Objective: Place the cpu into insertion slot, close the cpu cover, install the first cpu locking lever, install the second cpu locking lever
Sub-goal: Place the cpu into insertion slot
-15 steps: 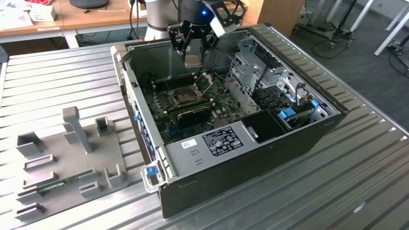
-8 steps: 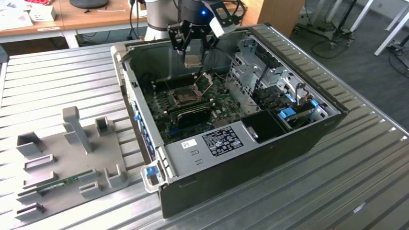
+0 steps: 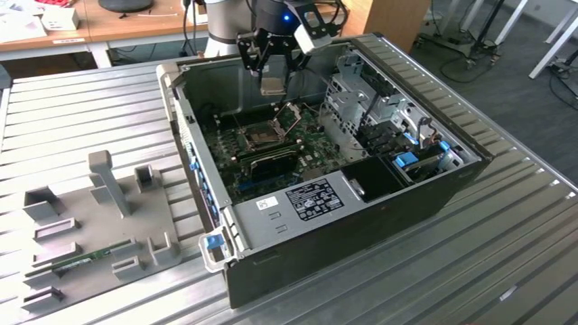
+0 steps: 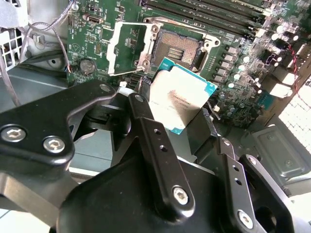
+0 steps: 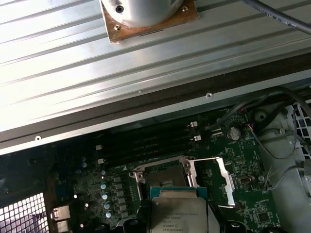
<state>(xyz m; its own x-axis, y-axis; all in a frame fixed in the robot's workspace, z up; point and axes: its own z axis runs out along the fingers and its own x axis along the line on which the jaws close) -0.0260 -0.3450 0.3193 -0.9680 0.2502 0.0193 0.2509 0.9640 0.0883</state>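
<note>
While end effector [image 4: 174,106] pinches cpu [image 4: 183,94] edges | insertion slot [image 4: 181,46] bare | cpu cover [image 4: 112,51] raised

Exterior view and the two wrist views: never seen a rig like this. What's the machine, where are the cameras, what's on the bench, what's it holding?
It is one robot arm with a gripper at its end. The exterior view comes from a camera off the arm, looking down on a ribbed metal table. Both wrist views come from cameras riding on the arm, so they see the work from close up. On the table lies an open computer case with a green circuit board inside. At the exterior view's left sits a grey fixture tray. The fingers grip the cpu, a small flat square chip, above the board. Below it is the insertion slot, empty, with the cpu cover swung open beside it.
</note>
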